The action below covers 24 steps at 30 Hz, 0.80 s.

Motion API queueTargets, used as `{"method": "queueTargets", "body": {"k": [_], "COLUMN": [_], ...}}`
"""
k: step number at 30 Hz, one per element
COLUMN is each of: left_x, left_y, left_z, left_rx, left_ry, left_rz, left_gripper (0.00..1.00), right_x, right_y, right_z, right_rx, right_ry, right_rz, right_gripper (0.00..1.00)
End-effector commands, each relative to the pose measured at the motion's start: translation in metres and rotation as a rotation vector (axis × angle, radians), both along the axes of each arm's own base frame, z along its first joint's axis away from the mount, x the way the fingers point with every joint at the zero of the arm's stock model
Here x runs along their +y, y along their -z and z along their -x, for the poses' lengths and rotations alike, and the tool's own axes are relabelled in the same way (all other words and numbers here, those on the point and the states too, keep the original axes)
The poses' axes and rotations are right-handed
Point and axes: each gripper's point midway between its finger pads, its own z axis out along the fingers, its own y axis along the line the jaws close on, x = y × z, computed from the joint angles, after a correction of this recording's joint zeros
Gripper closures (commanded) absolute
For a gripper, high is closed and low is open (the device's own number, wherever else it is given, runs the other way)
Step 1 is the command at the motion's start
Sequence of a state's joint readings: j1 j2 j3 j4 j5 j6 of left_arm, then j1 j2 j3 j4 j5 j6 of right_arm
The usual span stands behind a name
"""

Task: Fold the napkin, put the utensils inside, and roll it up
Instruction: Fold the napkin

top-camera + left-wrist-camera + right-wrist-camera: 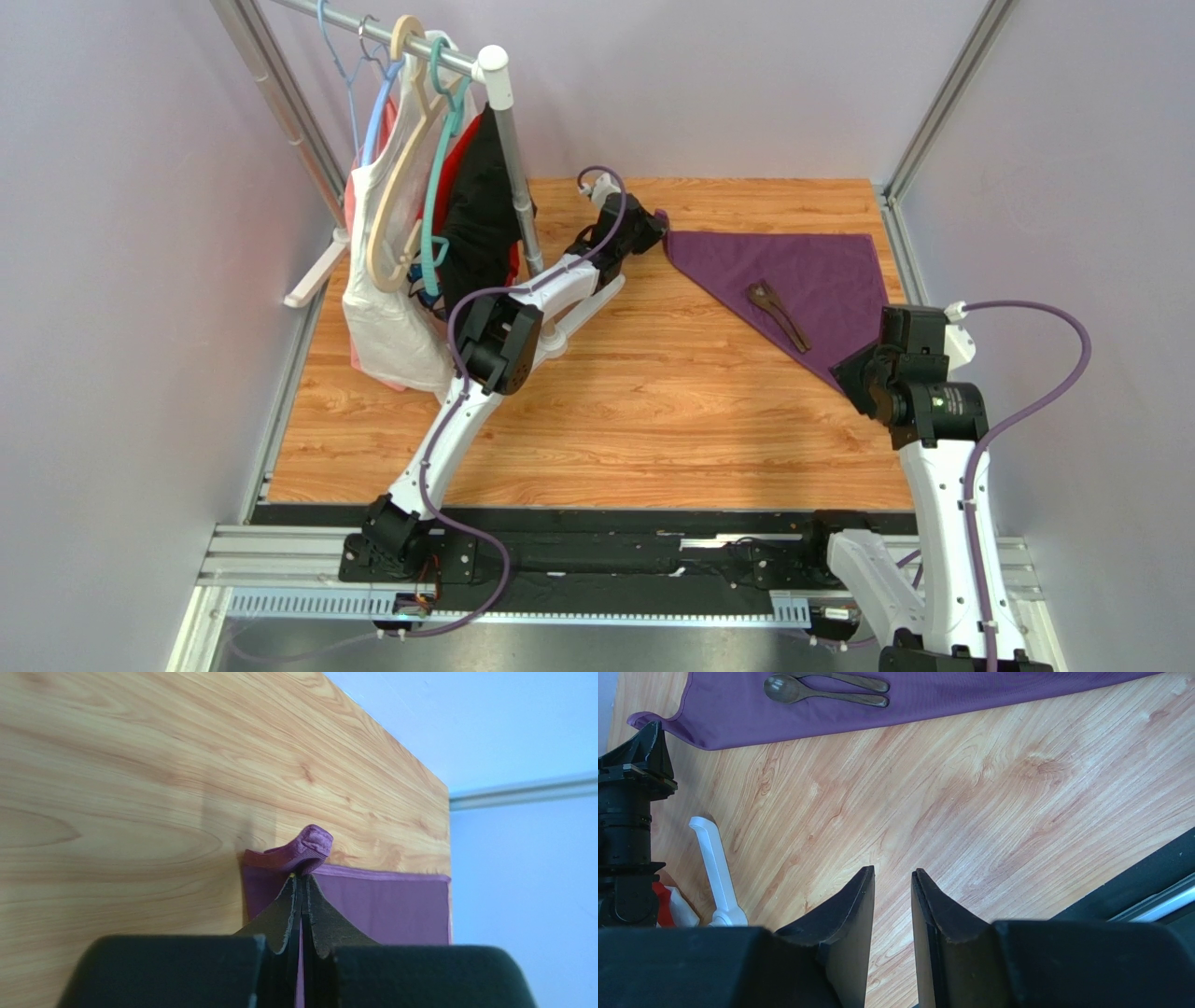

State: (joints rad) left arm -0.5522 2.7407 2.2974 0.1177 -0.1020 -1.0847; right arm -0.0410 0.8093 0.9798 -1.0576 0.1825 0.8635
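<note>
We find the left arm (554, 291) and right arm (943, 504) alike in build: white links, black joint housings, black bases (385, 541). A purple cable (453, 325) loops along the left arm, and a second purple cable (1038, 304) arcs off the right. We record matte black, wedge-shaped right fingers (844, 918) tapering to thin tips on blocky black mounts, and the left fingers (279, 918) match.

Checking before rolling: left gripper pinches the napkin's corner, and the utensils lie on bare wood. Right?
No. The left gripper does pinch the napkin by its corner, but the utensils lie on the napkin itself; the top external view shows it.
</note>
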Motion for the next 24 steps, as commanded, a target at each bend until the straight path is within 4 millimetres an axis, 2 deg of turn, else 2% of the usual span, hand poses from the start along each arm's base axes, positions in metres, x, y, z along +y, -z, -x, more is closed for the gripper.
{"method": "queueTargets", "body": {"k": [1,12,24], "left_x": [0.019,-0.03,-0.068], "left_y": [-0.022,-0.045,-0.049], "left_z": [-0.018,0.028,0.068], "left_rx": [-0.129,-0.249,-0.268], "left_ry": [0.087,0.434,0.581], "left_rz": [0.005,0.012,0.003], "left_gripper": [1.0,1.0,1.0], "right_x": [-0.004,0.001,0.002], "right_y": [-0.003,0.003,0.009], "right_z": [-0.004,-0.008,-0.008], "right_rx": [-0.025,-0.028,-0.026], "right_ry": [-0.004,-0.04,-0.067], "right_rz": [0.024,0.014,0.027], "right_gripper": [0.71,0.71,0.71]}}
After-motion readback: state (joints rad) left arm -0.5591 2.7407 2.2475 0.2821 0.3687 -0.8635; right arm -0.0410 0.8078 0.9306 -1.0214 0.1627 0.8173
